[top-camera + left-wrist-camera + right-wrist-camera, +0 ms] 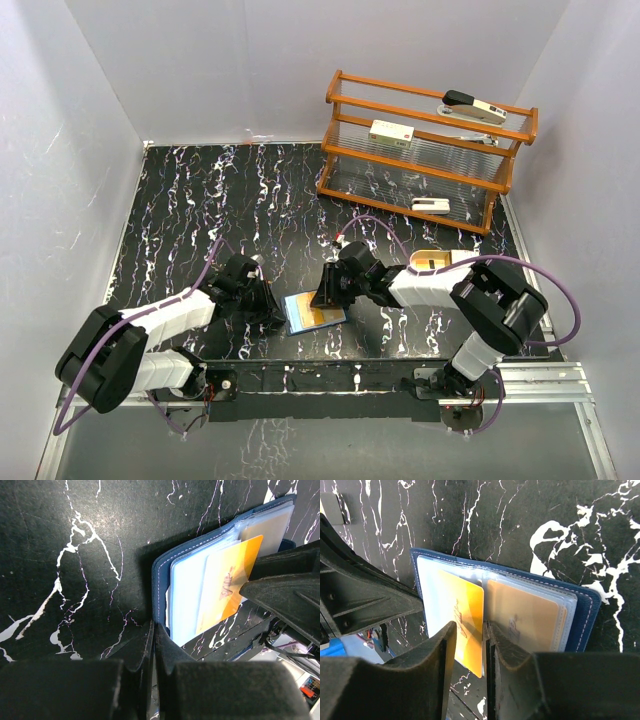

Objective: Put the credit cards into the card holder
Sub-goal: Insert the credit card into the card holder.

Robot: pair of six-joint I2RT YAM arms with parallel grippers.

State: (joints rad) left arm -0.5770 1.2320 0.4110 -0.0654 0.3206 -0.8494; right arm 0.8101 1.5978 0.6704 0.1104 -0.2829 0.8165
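Now | right claw [471, 629] opens around glossy orange card [466, 597] | left claw [154, 632] narrow | stitched navy card holder [585, 615]

Top looks down; close wrist views share the card holder [587, 620].

Both arms reaching low inward, left tool [276, 316] pinched closed, right tool [320, 298] opening slightly

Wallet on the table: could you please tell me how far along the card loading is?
Done: one tan card sits behind a clear sleeve of the open wallet. Now: the right tool is letting go of an orange card, partly over the other side. Remaining: sliding it fully in.
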